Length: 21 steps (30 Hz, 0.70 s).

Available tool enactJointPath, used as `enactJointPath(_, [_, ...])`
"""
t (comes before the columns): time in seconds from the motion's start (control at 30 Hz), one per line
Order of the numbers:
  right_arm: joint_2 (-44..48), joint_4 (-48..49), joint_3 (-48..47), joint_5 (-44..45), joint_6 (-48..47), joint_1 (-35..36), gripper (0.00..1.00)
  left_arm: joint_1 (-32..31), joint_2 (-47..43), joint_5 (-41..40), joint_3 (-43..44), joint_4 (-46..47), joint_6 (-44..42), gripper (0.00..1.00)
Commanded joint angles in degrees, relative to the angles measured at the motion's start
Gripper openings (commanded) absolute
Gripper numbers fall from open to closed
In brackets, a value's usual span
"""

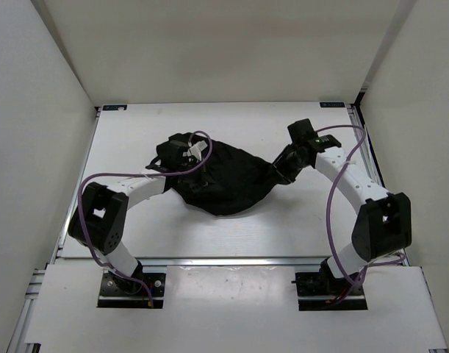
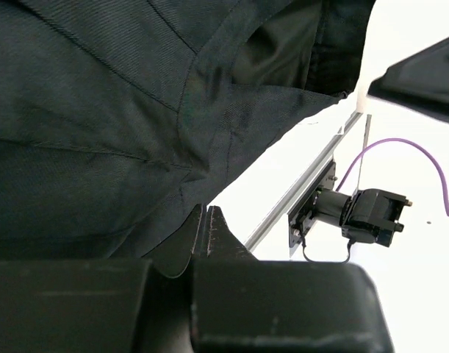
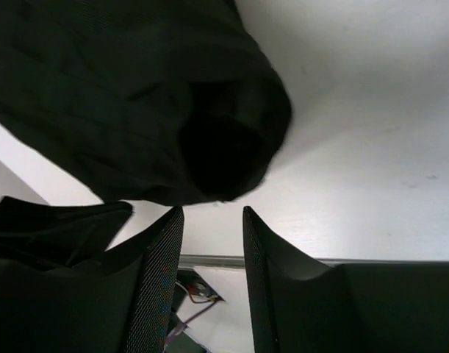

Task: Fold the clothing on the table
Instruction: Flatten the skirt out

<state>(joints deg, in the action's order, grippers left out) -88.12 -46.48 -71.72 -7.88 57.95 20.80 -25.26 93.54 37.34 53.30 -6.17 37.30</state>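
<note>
Pinching the clothing [image 1: 225,184] with left tool [image 2: 206,219], right tool [image 3: 214,217] gaping.

I see the white counter [image 1: 231,235] across the middle of the overhead view, with an aluminium rail [image 1: 231,259] running along its near edge. The black garment [image 1: 224,180] lies on it in a crumpled heap about the centre, wider from side to side than from front to back. The heap narrows toward the counter's right side. On my right wrist view, that end shows a dark, rounded opening resting on the white surface. On my left wrist view, the fabric drapes in broad folds down to the counter, near the rail.
</note>
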Motion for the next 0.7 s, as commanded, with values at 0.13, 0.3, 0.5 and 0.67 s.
enactJointPath(0.13, [-5.21,0.00,-3.15,0.49,3.31,-0.23,0.43,2.75,-4.15,3.00,-1.27,3.28,0.41,0.00])
enactJointPath(0.3, [-8.73,-4.40,-7.81,2.34,1.20,1.43,0.44,4.86,-5.03,3.88,-2.67,4.07,1.02,0.00])
enactJointPath(0.5, [-9.63,-9.41,-11.33,5.06,0.14,2.06,0.43,6.71,-5.29,4.15,-3.90,5.56,1.90,0.00])
enactJointPath(0.67, [-5.93,-12.14,-12.65,6.83,1.63,3.37,0.43,7.24,-5.47,4.67,-4.69,6.95,1.99,0.00])
